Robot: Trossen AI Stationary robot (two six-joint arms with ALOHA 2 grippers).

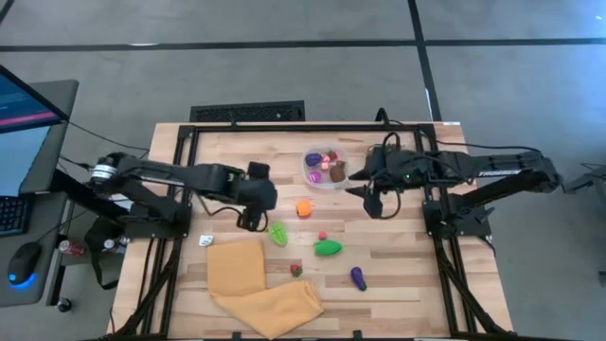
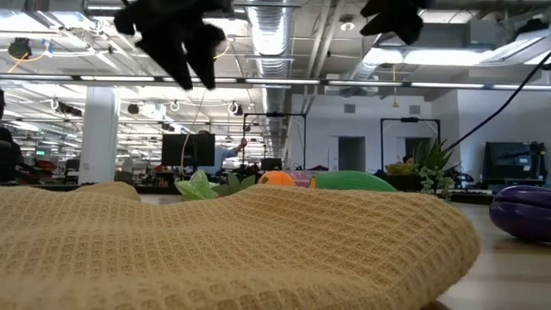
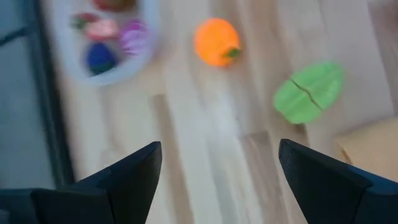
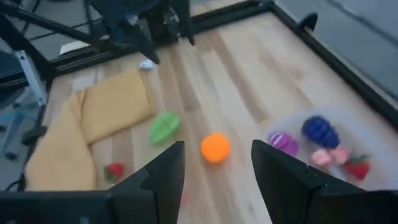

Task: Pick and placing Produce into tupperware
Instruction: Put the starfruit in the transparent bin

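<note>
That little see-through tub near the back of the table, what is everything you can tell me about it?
The small round clear plastic tub has translucent whitish walls and no lid on it. It stands upright on the pale wooden table, towards the far edge, between the two arms. Inside lie several toy produce pieces: a dark purple one, a magenta striped one, pink and red ones and a brown one. An orange toy fruit sits just outside it, apart. Neither end effector touches it.

Pale planked wood table; yellow waffle-weave cloth, rough and matt; translucent plastic tub; glossy purple toy.
</note>
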